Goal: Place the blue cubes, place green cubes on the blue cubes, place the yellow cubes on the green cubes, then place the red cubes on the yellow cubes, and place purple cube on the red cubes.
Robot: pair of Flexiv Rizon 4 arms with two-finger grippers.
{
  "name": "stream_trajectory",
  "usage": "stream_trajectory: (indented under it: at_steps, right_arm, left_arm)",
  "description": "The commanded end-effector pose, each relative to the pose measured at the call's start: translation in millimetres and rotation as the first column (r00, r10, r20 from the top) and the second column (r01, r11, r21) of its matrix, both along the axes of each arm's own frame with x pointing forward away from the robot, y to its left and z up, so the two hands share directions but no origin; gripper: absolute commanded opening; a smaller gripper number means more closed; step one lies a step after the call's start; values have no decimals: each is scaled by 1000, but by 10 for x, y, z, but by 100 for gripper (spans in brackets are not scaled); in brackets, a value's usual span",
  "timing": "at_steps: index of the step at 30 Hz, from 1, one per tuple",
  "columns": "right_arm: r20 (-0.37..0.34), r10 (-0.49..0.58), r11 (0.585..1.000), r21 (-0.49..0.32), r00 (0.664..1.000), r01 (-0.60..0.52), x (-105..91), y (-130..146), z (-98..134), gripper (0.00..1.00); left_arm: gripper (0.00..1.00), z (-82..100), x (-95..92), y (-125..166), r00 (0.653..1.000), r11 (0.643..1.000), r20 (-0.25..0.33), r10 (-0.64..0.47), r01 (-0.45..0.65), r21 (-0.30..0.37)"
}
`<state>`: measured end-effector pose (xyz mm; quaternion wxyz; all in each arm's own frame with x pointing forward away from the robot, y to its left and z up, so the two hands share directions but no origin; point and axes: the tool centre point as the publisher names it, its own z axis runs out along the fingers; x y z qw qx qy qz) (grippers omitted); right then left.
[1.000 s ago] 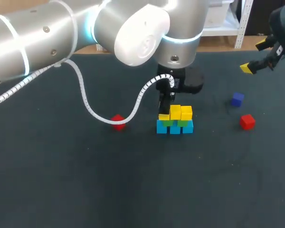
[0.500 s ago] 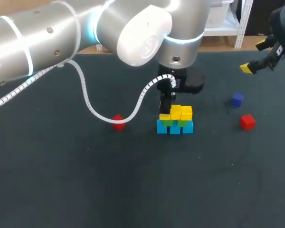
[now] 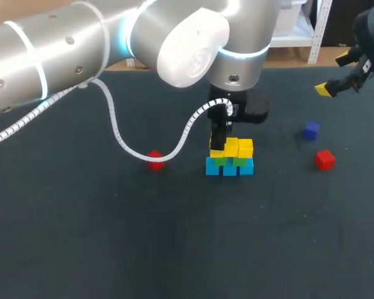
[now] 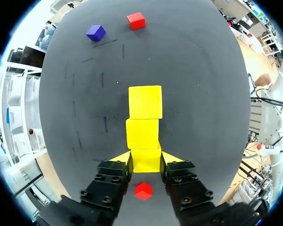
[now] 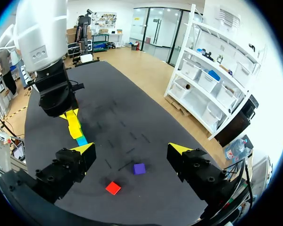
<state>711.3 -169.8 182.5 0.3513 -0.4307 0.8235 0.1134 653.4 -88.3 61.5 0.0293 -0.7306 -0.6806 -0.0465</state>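
Mid-table, blue cubes [image 3: 229, 167] are topped by green cubes [image 3: 222, 161], then bright yellow cubes [image 3: 239, 147]. The end yellow cube [image 4: 146, 160] is clamped by the left gripper [image 4: 146, 158]. One red cube [image 3: 154, 159] is left of the stack, another red cube [image 3: 325, 159] right. The purple cube [image 3: 310, 129] is behind the right red cube. The right gripper [image 5: 132, 150] is held far right, fingers wide apart.

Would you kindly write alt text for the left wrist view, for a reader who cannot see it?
The left gripper clasps a yellow cube between its yellow-tipped fingers, with two more yellow cubes lined up ahead against the dark table. A red cube lies under the gripper; a second red cube and a purple cube lie far ahead.
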Motion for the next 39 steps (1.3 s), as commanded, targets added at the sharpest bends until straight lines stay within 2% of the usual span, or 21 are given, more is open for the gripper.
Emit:
stream_trajectory:
  at_steps: [1, 3, 14, 21, 28, 31, 39]
  right_arm:
    - [1, 0, 1000, 1, 1000, 0, -3, -5, 0, 100]
    - [1, 0, 1000, 1, 1000, 0, -3, -5, 0, 100]
    - [1, 0, 1000, 1, 1000, 0, -3, -5, 0, 100]
    - [1, 0, 1000, 1, 1000, 0, -3, -5, 0, 100]
    - [1, 0, 1000, 1, 1000, 0, -3, -5, 0, 100]
    - [1, 0, 1000, 1, 1000, 0, -3, -5, 0, 100]
    - [1, 0, 1000, 1, 1000, 0, -3, -5, 0, 100]
  left_arm:
    - [68, -9, 28, -7, 1000, 1000, -3, 6, -6, 9]
    - [100, -13, 35, 2, 1000, 1000, -3, 10, -10, 11]
    - [100, 66, 50, 129, 998, 999, 29, 48, -48, 3]
    - [100, 108, 98, 410, 985, 987, 76, 158, -158, -2]
    - [100, 71, 161, 784, 935, 943, 123, 332, -331, -24]
    - [100, 62, 157, 900, 913, 920, 112, 392, -389, -53]
    - [100, -67, 114, 1159, 822, 835, 151, 549, -547, -58]
